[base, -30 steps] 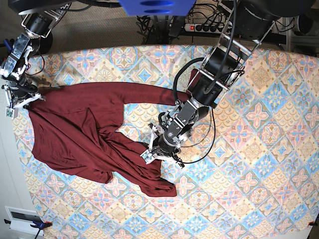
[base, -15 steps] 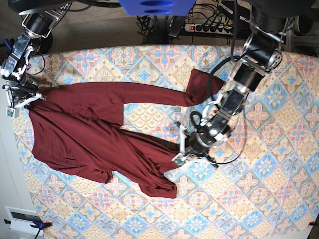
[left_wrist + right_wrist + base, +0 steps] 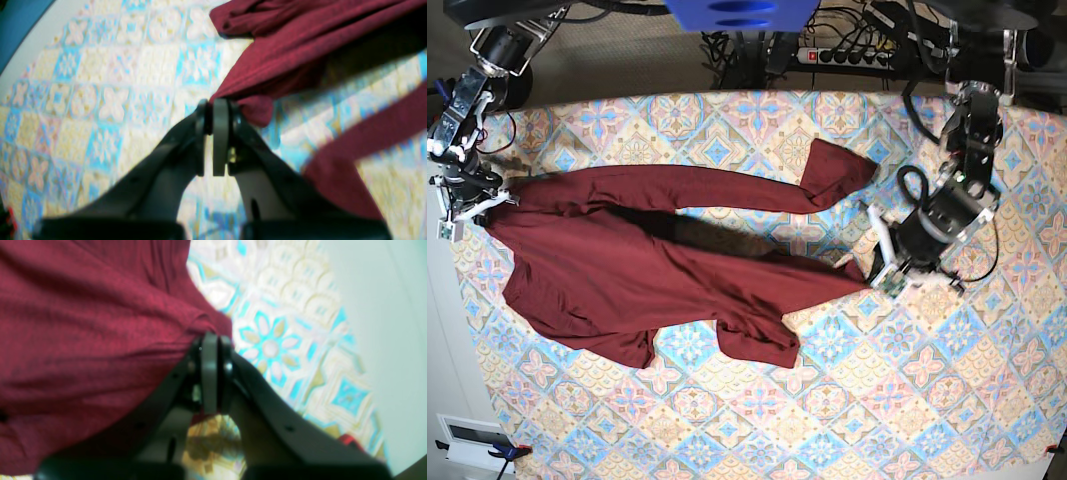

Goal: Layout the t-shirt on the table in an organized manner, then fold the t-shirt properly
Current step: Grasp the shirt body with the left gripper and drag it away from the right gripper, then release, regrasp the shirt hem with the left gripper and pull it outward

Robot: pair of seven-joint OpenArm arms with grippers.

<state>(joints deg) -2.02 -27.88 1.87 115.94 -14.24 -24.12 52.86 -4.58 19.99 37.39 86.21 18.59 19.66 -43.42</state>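
The t-shirt [image 3: 627, 275] lies stretched across the bench [image 3: 987, 400], running from the left edge toward the centre-right. It is dark maroon, plain, and pulled taut between two grip points.

The right hand [image 3: 467, 205] sits at the left edge of the bench. Its jaws are pressed fully together on a bunched corner of the t-shirt [image 3: 83, 323]; the right wrist view shows the fabric gathering into the closed tips of the right hand [image 3: 211, 340], with the bench [image 3: 277, 350] cloth just beside it.

The left hand [image 3: 877, 275] is over the right half of the bench, away from every edge. Its jaws are likewise clamped with no gap, pinching a narrow point of the t-shirt [image 3: 300, 53]. In the left wrist view the left hand [image 3: 217, 103] holds a small fold of cloth above the bench [image 3: 100, 100].

One long sleeve extends along the far side of the garment, ending in a folded cuff near the bench centre. A lower flap lies loosely folded toward the near edge.
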